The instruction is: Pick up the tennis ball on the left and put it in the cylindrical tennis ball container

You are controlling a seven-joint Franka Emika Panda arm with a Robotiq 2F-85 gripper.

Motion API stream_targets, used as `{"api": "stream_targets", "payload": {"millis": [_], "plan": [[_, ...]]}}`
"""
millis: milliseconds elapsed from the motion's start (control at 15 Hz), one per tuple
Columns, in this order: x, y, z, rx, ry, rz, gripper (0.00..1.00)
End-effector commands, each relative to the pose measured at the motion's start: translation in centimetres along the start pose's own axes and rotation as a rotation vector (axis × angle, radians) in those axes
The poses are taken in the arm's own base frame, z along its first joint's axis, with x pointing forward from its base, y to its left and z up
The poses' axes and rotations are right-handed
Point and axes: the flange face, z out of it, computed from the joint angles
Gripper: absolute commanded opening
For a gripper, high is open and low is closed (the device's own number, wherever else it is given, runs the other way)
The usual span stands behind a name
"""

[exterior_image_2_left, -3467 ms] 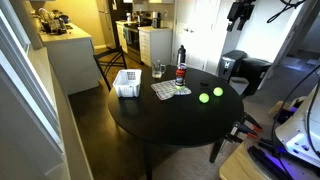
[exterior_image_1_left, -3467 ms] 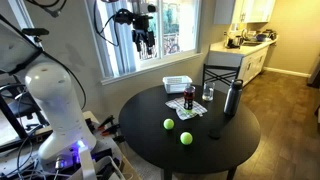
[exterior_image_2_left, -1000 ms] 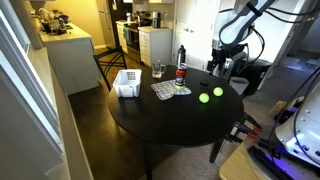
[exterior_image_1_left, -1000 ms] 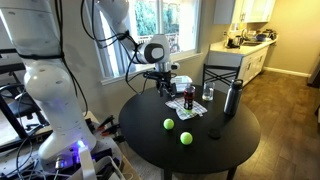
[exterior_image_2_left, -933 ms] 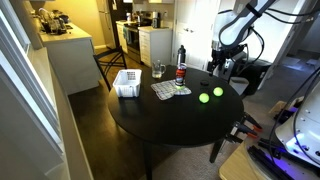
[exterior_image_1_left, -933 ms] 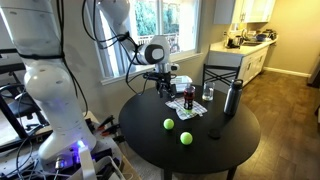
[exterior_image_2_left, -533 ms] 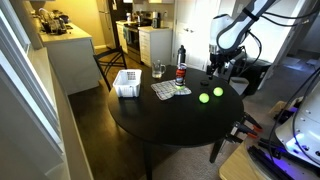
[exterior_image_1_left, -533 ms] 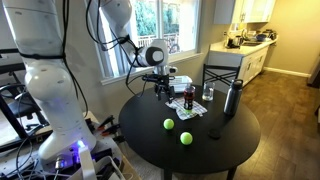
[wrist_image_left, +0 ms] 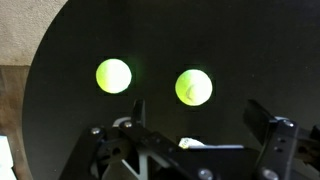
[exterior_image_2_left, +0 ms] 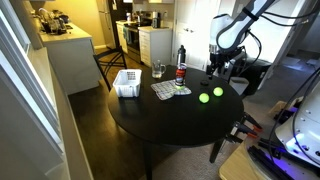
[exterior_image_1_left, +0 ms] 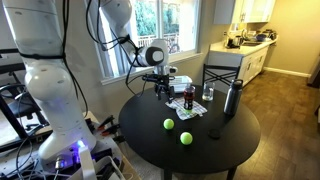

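Pincer [exterior_image_1_left: 163,91] far lower than earlier, jaws apart

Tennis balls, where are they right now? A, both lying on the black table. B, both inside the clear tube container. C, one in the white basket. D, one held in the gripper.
A: in the wrist view one tennis ball and the other tennis ball lie apart on the black round table, and the open gripper above them holds nothing.
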Motion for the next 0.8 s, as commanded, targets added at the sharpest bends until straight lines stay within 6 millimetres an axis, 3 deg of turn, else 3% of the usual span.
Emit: {"api": "stream_targets", "payload": {"millis": [0,400,733], "plan": [[0.4,0.2,1.4,-0.011,-0.013,0.014,1.00],[3.3,0.6,7.6,-0.017,0.064,0.028,1.00],[4.9,-1.2,11.6,-0.010,0.114,-0.011,1.00]]}}
